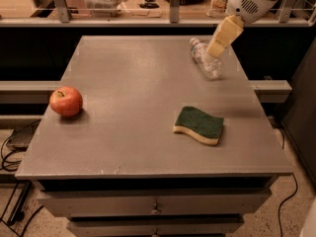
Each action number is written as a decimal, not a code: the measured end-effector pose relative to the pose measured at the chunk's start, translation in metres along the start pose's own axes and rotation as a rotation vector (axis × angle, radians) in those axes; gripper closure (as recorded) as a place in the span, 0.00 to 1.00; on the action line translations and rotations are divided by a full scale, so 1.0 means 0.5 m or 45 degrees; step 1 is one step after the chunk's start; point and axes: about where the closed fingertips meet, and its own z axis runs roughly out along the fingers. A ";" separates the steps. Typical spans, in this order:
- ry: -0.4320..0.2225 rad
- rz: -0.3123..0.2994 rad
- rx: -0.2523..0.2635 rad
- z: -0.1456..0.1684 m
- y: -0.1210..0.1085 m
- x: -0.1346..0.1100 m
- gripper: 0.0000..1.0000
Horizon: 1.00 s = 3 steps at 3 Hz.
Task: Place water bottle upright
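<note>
The water bottle (205, 62) is a small clear crinkled bottle with a white cap. It lies on its side at the far right of the grey table (133, 107), cap pointing to the far edge. My gripper (217, 46) hangs from the white arm at the top right, its pale yellow fingers pointing down and left. It is well above the middle of the bottle and overlaps it in the camera view.
A red apple (65, 101) sits at the table's left edge. A green and yellow sponge (199, 125) lies right of centre toward the front. A shelf with assorted items runs behind the table. Drawers are below the tabletop.
</note>
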 end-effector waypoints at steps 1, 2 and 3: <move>0.000 0.000 0.000 0.000 0.000 0.000 0.00; 0.044 0.028 -0.019 0.024 -0.006 0.001 0.00; 0.007 0.125 -0.037 0.066 -0.036 -0.011 0.00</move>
